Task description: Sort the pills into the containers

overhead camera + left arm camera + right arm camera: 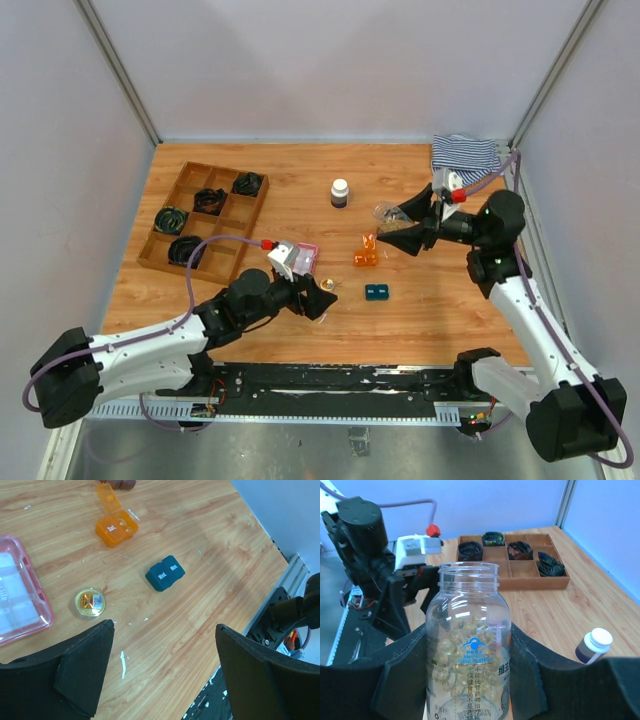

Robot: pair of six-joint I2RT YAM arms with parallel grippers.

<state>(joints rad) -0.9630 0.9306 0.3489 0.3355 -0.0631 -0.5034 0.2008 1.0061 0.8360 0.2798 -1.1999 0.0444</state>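
Note:
My right gripper (402, 227) is shut on a clear uncapped bottle (468, 645) of yellow softgel pills and holds it above the table, near the orange case (365, 253). The orange case (116, 527) lies with its lid open. The teal case (165, 573) lies shut next to it, also seen in the top view (377, 292). The pink case (20, 597) lies to the left, shut. My left gripper (165, 645) is open and empty, above the wood to the left of the teal case. A brown piece (118, 483) is cut off at the top edge.
A small round clear lid (90, 602) lies beside the pink case. A dark bottle with a white cap (340, 192) stands mid-table. The wooden tray with black coils (205, 220) is at the far left. A striped cloth (465, 152) lies in the far right corner.

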